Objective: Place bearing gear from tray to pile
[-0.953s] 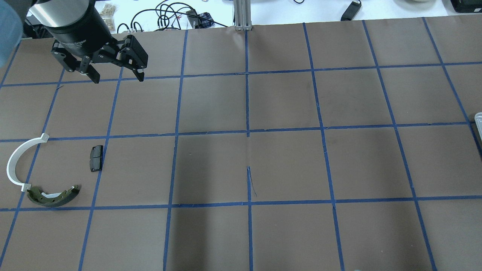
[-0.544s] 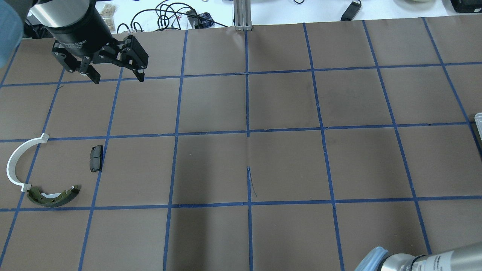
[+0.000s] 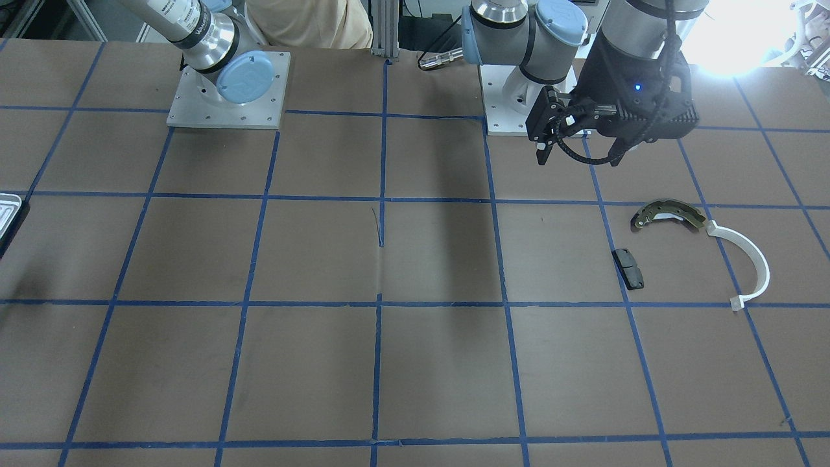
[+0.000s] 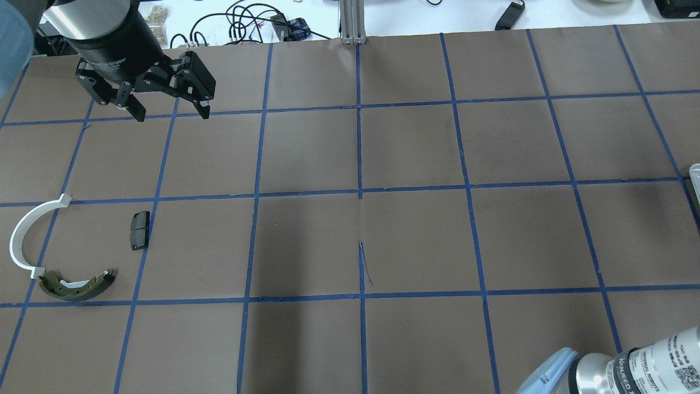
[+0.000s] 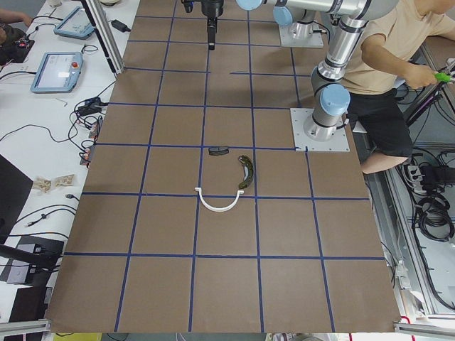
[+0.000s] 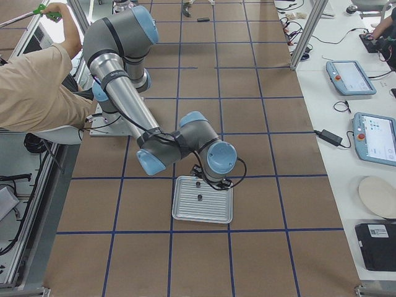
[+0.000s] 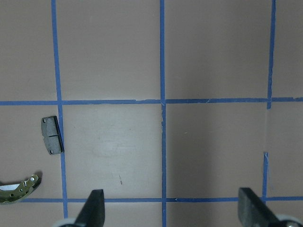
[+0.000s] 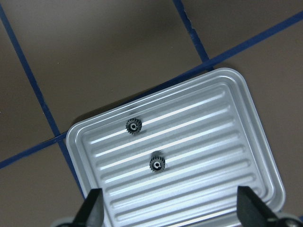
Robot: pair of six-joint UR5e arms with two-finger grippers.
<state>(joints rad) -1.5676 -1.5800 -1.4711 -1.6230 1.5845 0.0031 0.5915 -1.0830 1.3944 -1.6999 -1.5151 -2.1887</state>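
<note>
The right gripper [image 8: 173, 210] hangs over the tray [image 8: 227, 142] with its fingers [image 8: 94, 210] spread wide and nothing between them. One bearing gear [image 8: 157, 163] lies flat on the tray's ridges, ahead of the gap between the fingertips. A second gear [image 8: 134, 126] sits just beyond it, nearer the tray's rim, and the two do not touch. The tray rests on the worktop [image 4: 415, 235] close to its right edge.

The pile [image 5: 245, 172] lies well apart, near the worktop's left edge. It is made up of a brake shoe [image 4: 76, 285], a white arc [image 4: 24, 235] whose end comes just beside the shoe, and a black pad [image 4: 139, 230] set off alone. The left gripper [image 4: 172, 114] is held above the worktop near the far left corner, fingers spread and empty.

Only the right wrist view shows both gears clearly. The exterior right view gives the whole tray [image 6: 185, 213] with the arm bent over it. The overhead view catches only a sliver of the tray [image 4: 694, 175] at the worktop's right edge, along with part of the right arm.
</note>
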